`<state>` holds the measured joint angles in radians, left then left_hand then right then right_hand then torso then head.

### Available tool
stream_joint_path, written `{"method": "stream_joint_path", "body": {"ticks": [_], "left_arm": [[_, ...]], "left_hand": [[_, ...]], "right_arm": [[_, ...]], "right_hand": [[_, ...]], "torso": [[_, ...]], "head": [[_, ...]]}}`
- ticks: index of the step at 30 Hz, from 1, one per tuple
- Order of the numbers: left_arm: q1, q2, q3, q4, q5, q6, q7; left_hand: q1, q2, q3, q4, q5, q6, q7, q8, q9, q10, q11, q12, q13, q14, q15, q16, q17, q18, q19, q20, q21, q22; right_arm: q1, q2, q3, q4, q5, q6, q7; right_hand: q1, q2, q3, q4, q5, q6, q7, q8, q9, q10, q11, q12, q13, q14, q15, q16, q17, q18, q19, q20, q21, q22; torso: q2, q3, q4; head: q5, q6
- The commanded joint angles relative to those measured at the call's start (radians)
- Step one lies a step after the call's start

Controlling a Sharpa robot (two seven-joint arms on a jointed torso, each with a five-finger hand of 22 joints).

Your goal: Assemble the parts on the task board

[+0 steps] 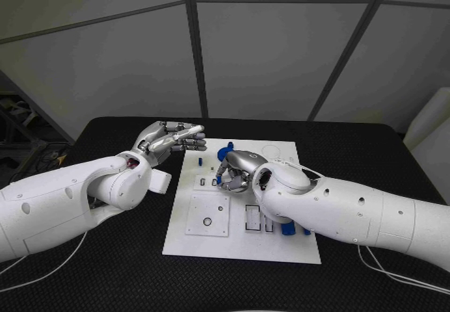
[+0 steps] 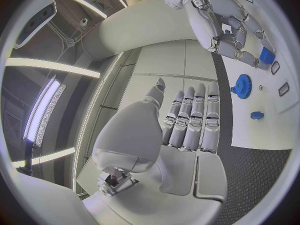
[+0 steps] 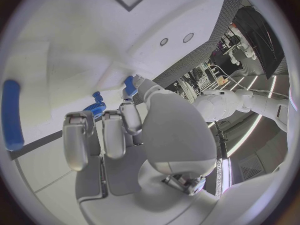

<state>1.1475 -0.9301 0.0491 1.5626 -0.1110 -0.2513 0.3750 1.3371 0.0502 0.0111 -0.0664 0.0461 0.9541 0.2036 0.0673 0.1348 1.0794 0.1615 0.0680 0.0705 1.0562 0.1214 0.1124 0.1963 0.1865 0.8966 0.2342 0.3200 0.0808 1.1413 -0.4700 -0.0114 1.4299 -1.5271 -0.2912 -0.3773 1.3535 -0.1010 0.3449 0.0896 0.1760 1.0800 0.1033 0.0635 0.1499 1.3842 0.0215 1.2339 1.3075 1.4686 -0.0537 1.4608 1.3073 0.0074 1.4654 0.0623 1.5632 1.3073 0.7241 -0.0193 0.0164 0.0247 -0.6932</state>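
The left hand (image 1: 172, 138) is raised over the table (image 1: 112, 260) just off the left edge of the task board (image 1: 281, 250). It holds nothing; the left wrist view shows its fingers (image 2: 194, 120) straight and side by side.

The task board lies mid-table. A blue gear (image 1: 226, 154) stands near its far edge, and further blue parts (image 1: 290, 229) lie toward its near right corner. Recessed slots sit between them.

The right hand (image 1: 237, 174) is down over the board's middle, fingers curled. In the right wrist view a small blue part (image 3: 130, 85) sits at its fingertips (image 3: 134, 96), apparently pinched between them and close against the board. Another blue part (image 3: 12, 114) lies apart on the board.

Judgement: the step in hand is seating that small piece. It would be done well by keeping the piece square to its recess, lowering slowly, and releasing only once seated; a tilted approach risks jamming.

No brand, label or legible writing is visible.
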Motion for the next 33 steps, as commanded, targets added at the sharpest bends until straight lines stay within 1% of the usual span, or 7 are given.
{"method": "stream_joint_path", "body": {"ticks": [1,14,20,24,30,33], "left_arm": [[0.002,0.001,0.001,0.000,0.003,0.008,0.010],[0.001,0.002,0.001,-0.001,0.003,0.011,0.008],[0.001,0.002,0.001,-0.001,0.003,0.012,0.008],[0.001,0.003,0.001,-0.002,0.003,0.013,0.007],[0.001,0.005,0.001,-0.003,0.003,0.015,0.006],[0.001,0.006,0.001,-0.003,0.003,0.016,0.005]], "left_hand": [[0.003,0.011,0.000,-0.004,0.005,-0.002,0.004,-0.001,0.001,-0.005,0.001,-0.003,0.000,0.000,0.008,-0.005,-0.001,-0.005,-0.009,0.001,-0.005,-0.001],[0.003,0.011,0.000,-0.004,0.005,-0.002,0.004,-0.001,0.001,-0.005,0.001,-0.003,0.000,0.000,0.008,-0.005,-0.001,-0.005,-0.009,0.001,-0.005,-0.001],[0.003,0.011,0.000,-0.004,0.005,-0.002,0.004,-0.001,0.001,-0.005,0.001,-0.003,0.000,0.000,0.008,-0.005,-0.001,-0.005,-0.009,0.001,-0.005,-0.001],[0.002,0.011,0.000,-0.007,0.005,-0.002,0.005,-0.001,0.001,-0.005,0.001,-0.003,0.000,0.000,0.008,-0.008,-0.001,-0.005,-0.012,0.001,-0.007,-0.003],[0.002,0.011,0.000,-0.007,0.005,-0.002,0.005,-0.001,0.001,-0.005,0.001,-0.003,0.000,0.000,0.008,-0.008,-0.001,-0.005,-0.012,0.001,-0.007,-0.003],[0.002,0.011,0.000,-0.007,0.005,-0.002,0.005,-0.001,0.001,-0.005,0.001,-0.003,0.000,0.000,0.008,-0.008,-0.001,-0.005,-0.012,0.001,-0.007,-0.003]], "right_arm": [[-0.001,0.000,-0.002,0.000,-0.015,0.024,-0.014],[-0.002,0.004,-0.002,-0.002,-0.017,0.014,-0.009],[-0.002,0.004,-0.002,-0.003,-0.017,0.016,-0.010],[-0.002,0.005,-0.002,-0.004,-0.017,0.007,-0.006],[-0.002,0.007,-0.002,-0.008,-0.017,-0.005,0.000],[-0.002,0.008,-0.002,-0.009,-0.017,-0.008,0.001]], "right_hand": [[-0.006,-0.009,-0.005,-0.003,0.000,-0.012,0.002,-0.003,-0.005,-0.010,0.001,-0.006,0.005,0.061,0.002,-0.005,0.087,-0.003,0.093,-0.003,-0.005,0.245],[-0.011,-0.018,-0.005,-0.004,0.000,-0.036,0.008,-0.003,-0.007,-0.013,0.006,-0.009,0.003,0.060,0.006,-0.007,0.085,-0.002,0.092,0.001,-0.006,0.244],[-0.018,-0.026,-0.007,-0.003,-0.001,-0.055,0.013,-0.004,-0.009,-0.017,0.010,-0.015,-0.001,0.060,0.009,-0.008,0.084,-0.002,0.091,0.004,-0.007,0.242],[-0.026,-0.034,-0.010,0.001,-0.004,-0.074,0.016,-0.004,-0.011,-0.020,0.013,-0.019,-0.004,0.060,0.012,-0.010,0.083,-0.002,0.090,0.006,-0.008,0.241],[-0.039,-0.041,-0.016,0.008,-0.013,-0.089,0.019,-0.002,-0.012,-0.022,0.016,-0.023,-0.007,0.060,0.015,-0.010,0.083,-0.002,0.091,0.009,-0.008,0.242],[-0.046,-0.045,-0.021,0.014,-0.031,-0.100,0.020,-0.002,-0.012,-0.025,0.017,-0.028,-0.011,0.060,0.016,-0.011,0.082,-0.001,0.090,0.011,-0.008,0.241]], "torso": [[0.000,-0.0002,0.0004],[0.000,0.0000,-0.0001],[0.000,-0.0003,0.0000],[0.000,-0.0004,0.0001],[0.000,-0.0002,0.0000],[0.000,-0.0003,-0.0004]], "head": [[0.001,-0.001],[0.002,-0.002],[0.002,-0.003],[0.002,-0.004],[-0.001,-0.004],[0.000,-0.003]]}}
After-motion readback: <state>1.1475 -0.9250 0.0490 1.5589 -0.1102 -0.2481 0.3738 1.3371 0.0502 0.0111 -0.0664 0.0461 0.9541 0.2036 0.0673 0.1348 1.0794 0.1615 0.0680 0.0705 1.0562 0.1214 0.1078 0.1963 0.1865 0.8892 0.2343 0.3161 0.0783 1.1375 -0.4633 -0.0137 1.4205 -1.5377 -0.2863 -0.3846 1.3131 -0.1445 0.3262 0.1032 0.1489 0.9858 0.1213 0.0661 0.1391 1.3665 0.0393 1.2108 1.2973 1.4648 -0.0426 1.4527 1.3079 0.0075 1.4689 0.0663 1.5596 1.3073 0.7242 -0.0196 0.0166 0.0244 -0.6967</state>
